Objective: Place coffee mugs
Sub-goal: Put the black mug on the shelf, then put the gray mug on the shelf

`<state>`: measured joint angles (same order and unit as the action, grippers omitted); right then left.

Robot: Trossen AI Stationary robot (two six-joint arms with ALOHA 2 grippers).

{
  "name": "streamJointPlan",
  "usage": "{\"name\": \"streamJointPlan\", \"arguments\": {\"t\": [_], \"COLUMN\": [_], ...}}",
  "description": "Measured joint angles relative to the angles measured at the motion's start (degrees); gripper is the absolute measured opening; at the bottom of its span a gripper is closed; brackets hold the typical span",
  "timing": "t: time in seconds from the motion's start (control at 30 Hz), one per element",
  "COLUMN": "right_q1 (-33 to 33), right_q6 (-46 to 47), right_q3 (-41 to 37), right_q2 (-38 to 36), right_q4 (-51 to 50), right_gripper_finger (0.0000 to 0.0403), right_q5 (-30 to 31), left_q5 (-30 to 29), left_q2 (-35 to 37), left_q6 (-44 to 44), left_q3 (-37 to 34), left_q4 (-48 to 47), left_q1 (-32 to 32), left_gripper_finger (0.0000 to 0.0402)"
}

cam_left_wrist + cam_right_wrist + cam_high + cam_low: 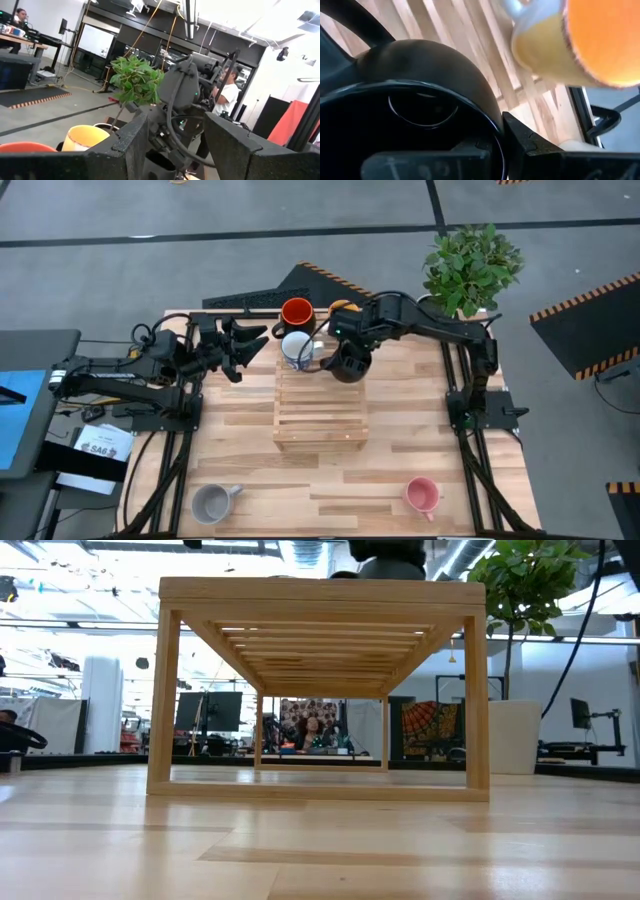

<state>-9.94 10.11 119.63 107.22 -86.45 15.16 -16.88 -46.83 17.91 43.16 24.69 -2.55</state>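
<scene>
High view, right gripper (345, 363) clamped on glossy round black mug (350, 366) over slatted wooden rack (320, 412), left gripper (245, 346) partly open, grasping nothing.

Left claw (262, 340) partly open, right claw (345, 363) clamped, arms extended inward

Little legible txt; sheet (100, 446) left of table has large heading starting "SA", unreadable small print.

Two black six-joint arms of matte, rounded housings. Left gripper (262, 345): two flat, coarse-textured black fingers (125, 150). Right gripper (340, 363): black body, black cable looped along its wrist. Black cabling at the left arm's base, nine o'clock.
</scene>
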Motion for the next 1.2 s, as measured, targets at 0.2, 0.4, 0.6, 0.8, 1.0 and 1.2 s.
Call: {"name": "streamJointPlan", "arguments": {"t": [0.2, 0.4, 0.6, 0.8, 1.0, 1.2], "right_q1": [-0.5, -0.7, -0.8, -1.2, -1.5, -1.0], "right_q6": [0.4, 0.6, -1.6, -1.8, -2.5, -1.2], "right_q3": [0.0, 0.1, 0.1, 0.1, 0.0, 0.0], "right_q2": [0.0, -0.1, -0.7, -2.4, -7.3, -14.1], "right_q4": [2.3, 2.5, 2.5, 1.7, 1.0, 1.7], "right_gripper_finger": [0.0069, 0.0107, 0.0115, 0.0116, 0.0116, 0.0117], "right_q5": [-0.3, -0.2, -0.3, -0.3, -0.2, -0.2], "left_q5": [-0.3, -0.3, -0.3, -0.3, -0.4, -0.4], "left_q2": [0.0, 0.0, 0.0, 0.0, 0.0, 0.0], "left_q6": [-0.1, -0.3, -0.3, -0.3, -0.3, -0.3], "left_q3": [0.0, 0.0, 0.0, 0.0, 0.0, 0.0], "left_q4": [0.0, 0.0, 0.0, 0.0, -0.8, -2.0], "left_q1": [0.0, 0.0, 0.0, 0.0, 0.0, 0.0], "left_gripper_finger": [0.0177, 0.0177, 0.0177, 0.0177, 0.0177, 0.0177]}}
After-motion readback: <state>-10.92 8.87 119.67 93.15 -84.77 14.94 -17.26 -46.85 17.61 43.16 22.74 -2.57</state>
